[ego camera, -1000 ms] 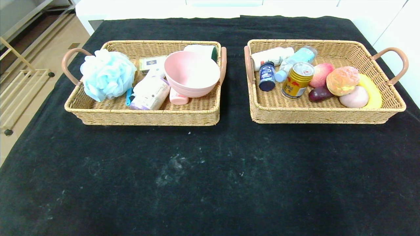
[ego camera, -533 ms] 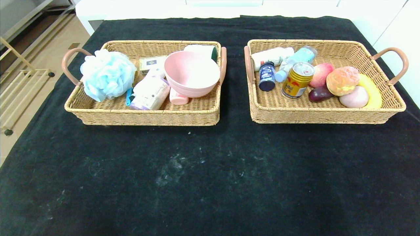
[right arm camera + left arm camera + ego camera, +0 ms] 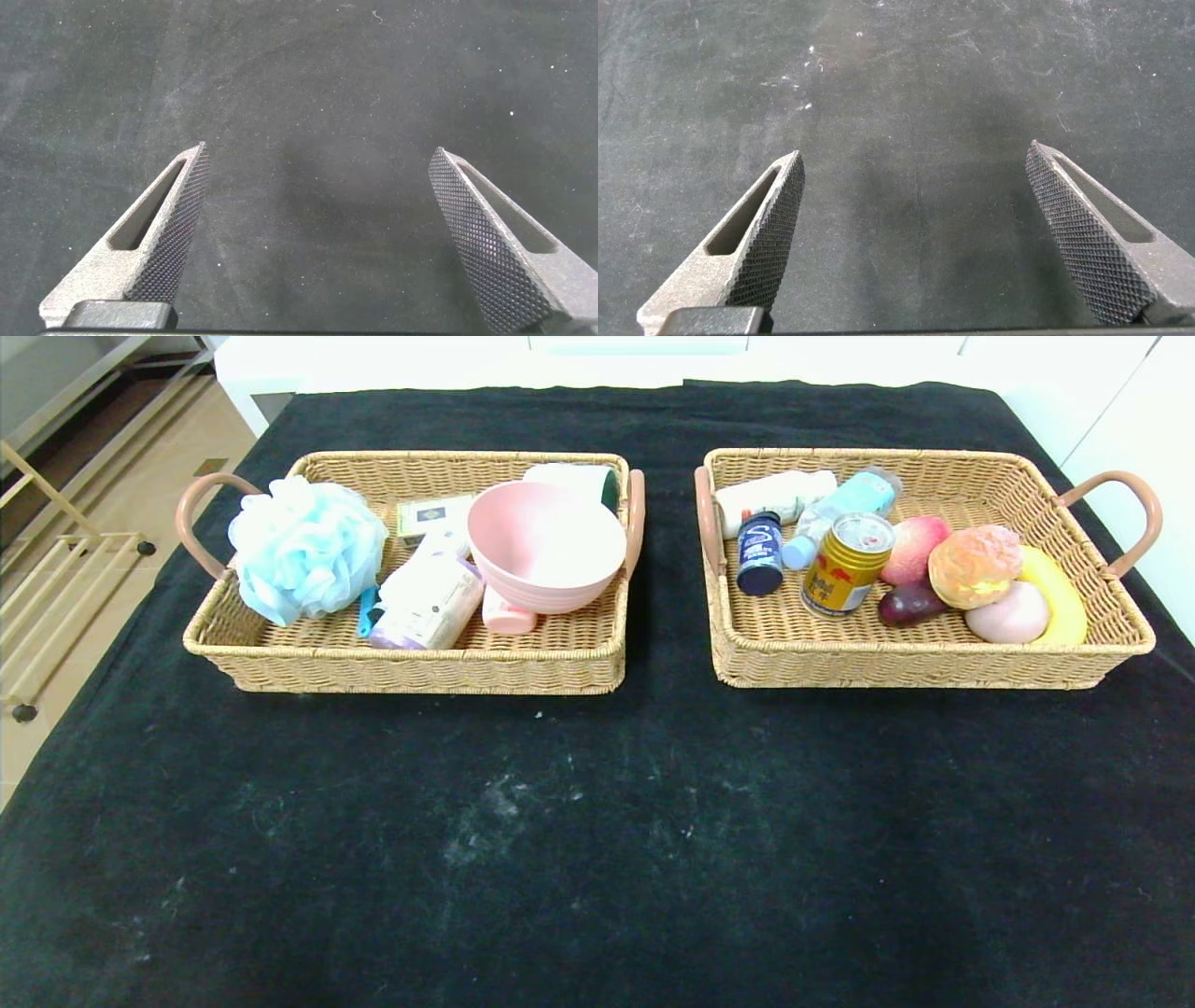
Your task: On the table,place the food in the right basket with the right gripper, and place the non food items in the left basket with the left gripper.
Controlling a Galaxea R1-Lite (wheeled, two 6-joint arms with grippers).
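Observation:
In the head view the left basket [image 3: 411,663] holds the light blue pouf [image 3: 303,549], the pink bowl [image 3: 546,544] and the white canister with purple cap [image 3: 425,602]. The right basket [image 3: 924,663] holds the gold-and-red can [image 3: 848,565], the orange-brown bun [image 3: 975,566] and the dark blue jar [image 3: 760,553]. Neither arm shows in the head view. My left gripper [image 3: 915,163] is open and empty over bare black cloth. My right gripper [image 3: 318,159] is open and empty over bare black cloth too.
The table [image 3: 597,821] is draped in black cloth with whitish smudges. The right basket also holds a peach [image 3: 915,549], a banana [image 3: 1060,597], a pink round thing [image 3: 1010,614] and bottles. The left basket also holds small boxes. Floor and a rack lie beyond the table's left edge.

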